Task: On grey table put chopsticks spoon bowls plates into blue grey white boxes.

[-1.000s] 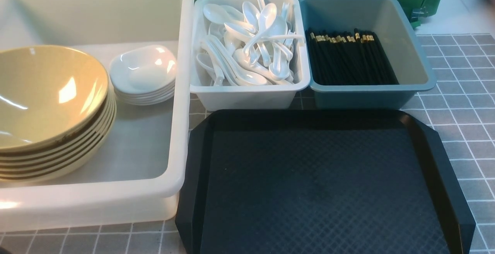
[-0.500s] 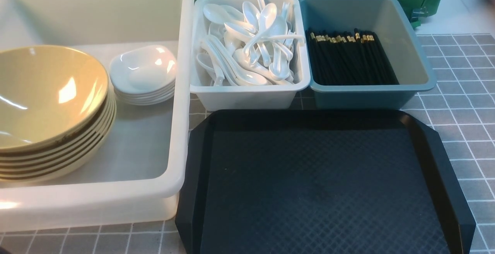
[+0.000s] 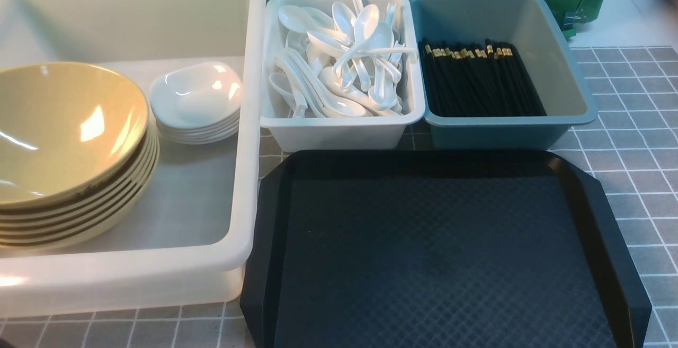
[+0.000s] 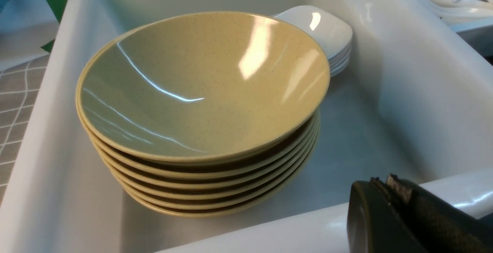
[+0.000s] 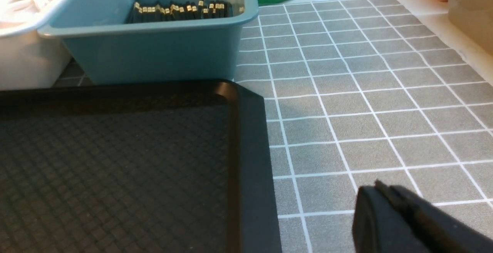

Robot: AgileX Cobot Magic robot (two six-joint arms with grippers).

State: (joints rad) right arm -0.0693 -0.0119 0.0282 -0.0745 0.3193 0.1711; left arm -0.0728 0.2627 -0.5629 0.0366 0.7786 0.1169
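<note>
Nothing has moved since a second ago; every thing sits just where it was.

On my left, the big white tub [image 3: 249, 125] holds a stack of yellow bowls [image 3: 63, 141], and a small stack of white plates [image 3: 196, 101] sits just beside them, farther back. In my left wrist view the bowls [image 4: 200, 103] fill most of the tub [image 4: 404, 72], with the plates [image 4: 327, 33] behind them.

Next to the tub is the pale box [image 3: 339, 131], full of white spoons [image 3: 339, 62] piled every which way. Touching its right side is the blue box [image 3: 498, 133]. The black chopsticks [image 3: 476, 80] lie side by side in it, gold bands at the far end. My right wrist view shows the blue box [image 5: 154, 52] with the chopsticks [image 5: 181, 10] peeking over its rim.

The black tray [image 3: 439, 252] lies in front of the two small boxes, on the grey counter [image 3: 630, 125].

My left tool [image 4: 385, 183] is pinched closed and holds nothing; it hangs by the near rim of the tub. My right tool [image 5: 381, 191] is closed too, with nothing in it, over the counter [image 5: 366, 91] just beside the tray [image 5: 115, 168].
</note>
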